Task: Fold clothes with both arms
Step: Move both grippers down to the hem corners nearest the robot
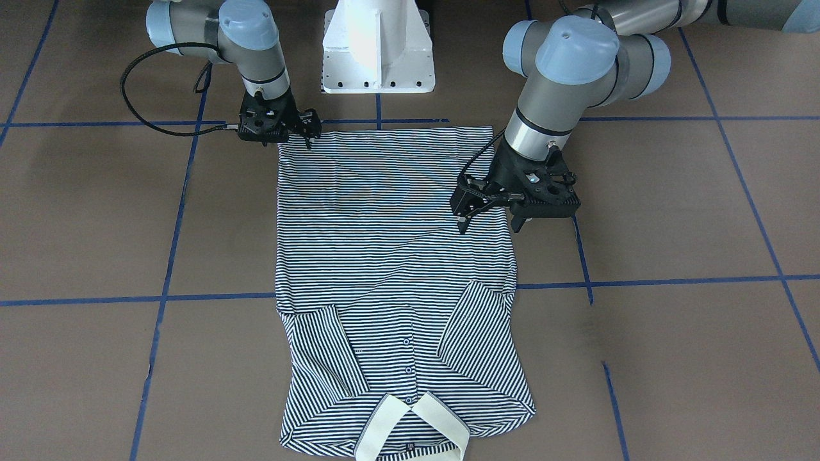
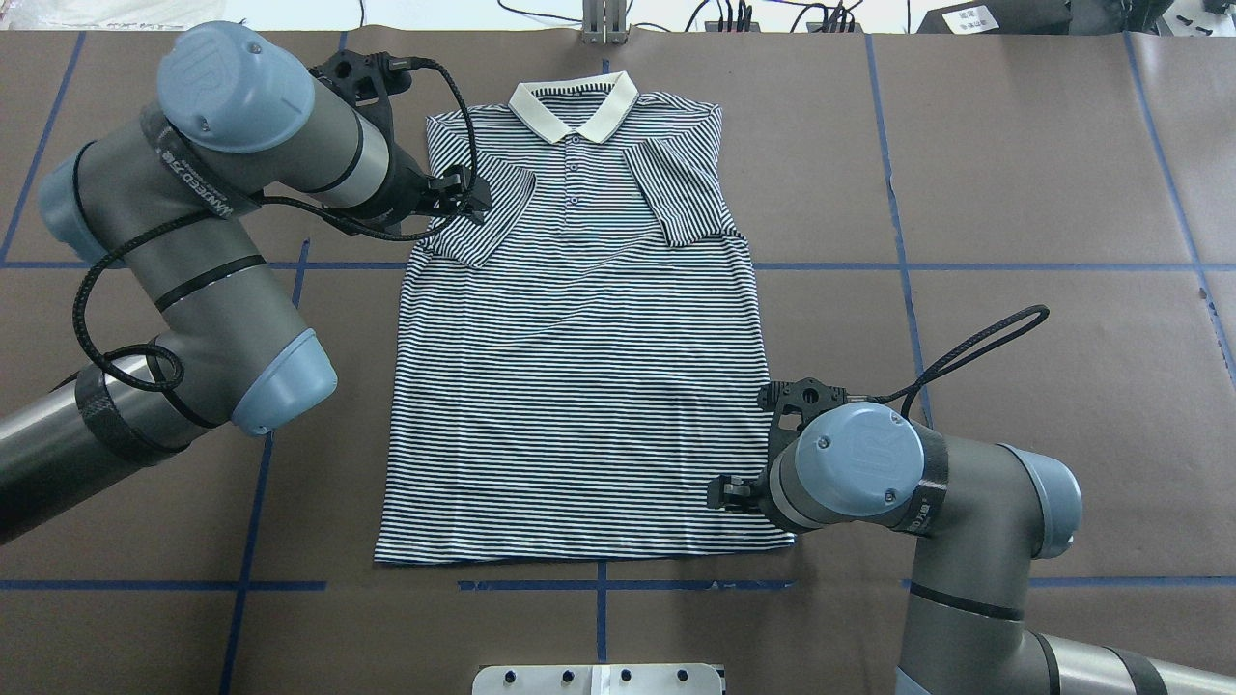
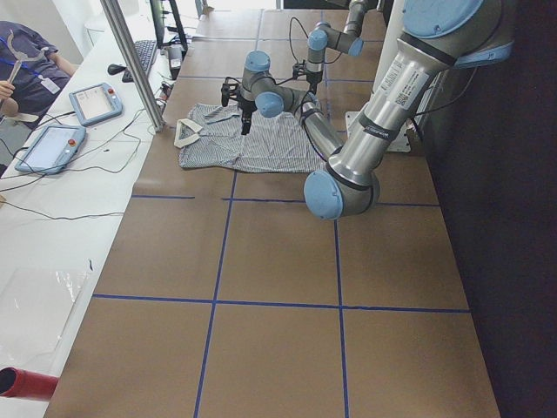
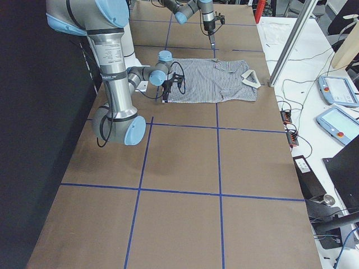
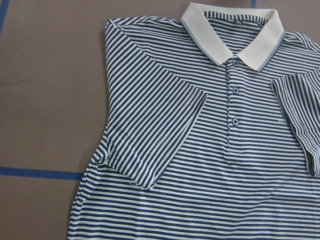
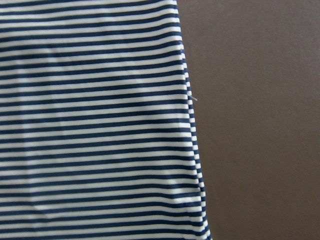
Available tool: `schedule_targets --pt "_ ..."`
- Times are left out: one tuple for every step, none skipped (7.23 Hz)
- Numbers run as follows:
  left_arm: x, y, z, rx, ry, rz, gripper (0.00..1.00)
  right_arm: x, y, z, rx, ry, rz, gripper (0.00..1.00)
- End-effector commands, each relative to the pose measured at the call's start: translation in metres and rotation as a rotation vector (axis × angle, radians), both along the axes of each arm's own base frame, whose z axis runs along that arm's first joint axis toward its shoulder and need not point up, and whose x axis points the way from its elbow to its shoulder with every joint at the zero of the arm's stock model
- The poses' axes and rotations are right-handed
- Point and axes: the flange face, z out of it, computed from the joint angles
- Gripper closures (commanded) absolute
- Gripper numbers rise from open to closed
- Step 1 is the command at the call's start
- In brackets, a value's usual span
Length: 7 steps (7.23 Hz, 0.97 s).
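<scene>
Left gripper (image 1: 490, 225), jaws spread, hangs over the shirt's (image 1: 391, 256) side in the front view; right gripper (image 1: 310, 137) sits at its hem corner, open, not gripping it. Overhead, the shirt lies flat on the table (image 2: 1014, 193), both sleeves (image 2: 676, 198) folded inward. Left wrist view: collar (image 5: 232, 37), placket (image 5: 234, 107).

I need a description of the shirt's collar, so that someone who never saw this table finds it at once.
On the brown table crossed by blue tape lines lies one striped polo shirt. The collar is at the shirt's end farthest from the robot's white base. It alone is plain cream, while all cloth around it has navy-and-white stripes.
</scene>
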Motion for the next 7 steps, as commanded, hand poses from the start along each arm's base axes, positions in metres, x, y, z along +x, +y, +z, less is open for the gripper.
schedule_targets --pt "0.0001 0.0 -0.0005 0.0 0.001 0.0 0.0 0.0 0.0044 0.0115 -0.008 0.022 -0.008 0.0" --pt "0.0001 0.0 -0.0005 0.0 0.001 0.0 0.0 -0.0021 0.0081 0.0132 -0.008 0.026 -0.015 0.0" --pt "0.0001 0.0 -0.0005 0.0 0.001 0.0 0.0 -0.0016 0.0099 0.0166 -0.014 0.03 -0.021 0.04" --pt "0.0001 0.0 -0.0005 0.0 0.001 0.0 0.0 -0.0017 0.0109 0.0159 -0.015 0.028 -0.023 0.13" --pt "0.0001 0.0 -0.0005 0.0 0.001 0.0 0.0 -0.0017 0.0109 0.0161 -0.015 0.03 -0.023 0.29" --pt "-0.0003 0.0003 -0.0012 0.002 0.002 0.0 0.0 -0.0015 0.0113 0.0169 -0.018 0.031 -0.025 0.39" --pt "-0.0003 0.0003 -0.0012 0.002 0.002 0.0 0.0 -0.0011 0.0114 0.0164 -0.018 0.031 -0.025 0.46"
